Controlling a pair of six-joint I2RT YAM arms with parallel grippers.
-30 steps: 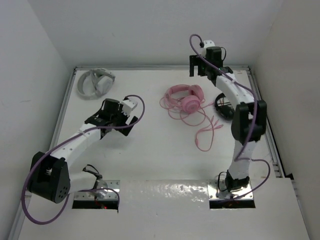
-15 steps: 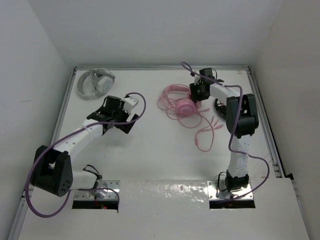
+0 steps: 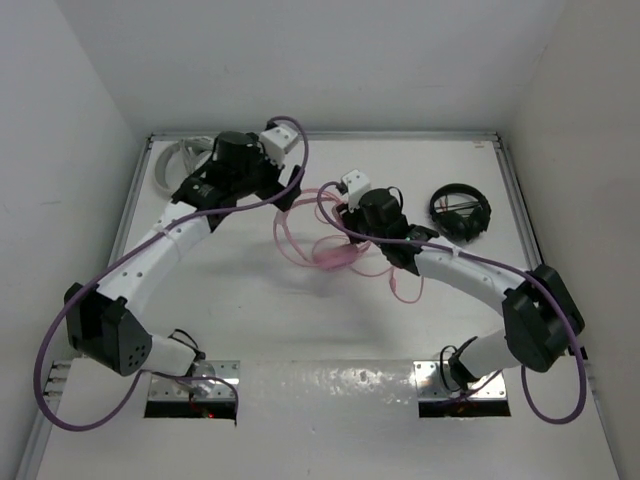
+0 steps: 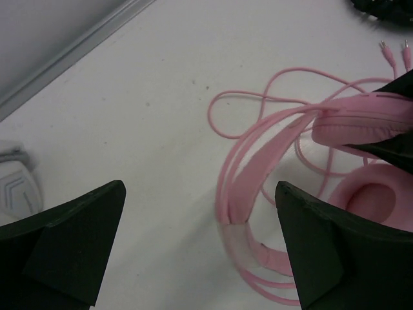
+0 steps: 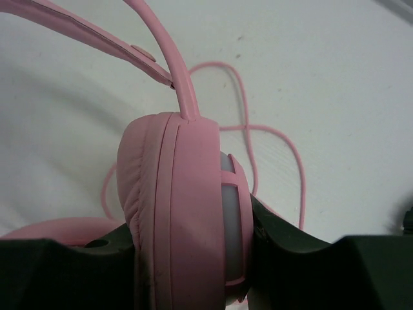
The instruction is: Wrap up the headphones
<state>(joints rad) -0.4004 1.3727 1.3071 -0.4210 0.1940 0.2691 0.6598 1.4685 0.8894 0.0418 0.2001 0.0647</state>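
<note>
My right gripper [image 5: 187, 258] is shut on one earcup [image 5: 174, 194] of the pink headphones [image 3: 328, 256], one finger on the pad side and one on the outer shell. In the top view it [image 3: 352, 240] sits mid-table and the headphones look blurred. The pink headband [image 4: 258, 168] arches away from the held earcup [image 4: 361, 123]. The second earcup [image 4: 377, 194] lies below it. The thin pink cable [image 3: 405, 285] trails in loose loops on the table to the right. My left gripper [image 4: 199, 194] stands open above the table just left of the headband, holding nothing.
Black headphones [image 3: 460, 212] lie at the back right. Grey-white headphones [image 3: 172, 165] lie at the back left, partly hidden by my left arm. The white table [image 3: 250, 310] is walled at the back and both sides.
My right gripper came down, shut on the pink earcup and carried the headphones left and nearer. My left arm swung to the back, toward the headband, still open.
</note>
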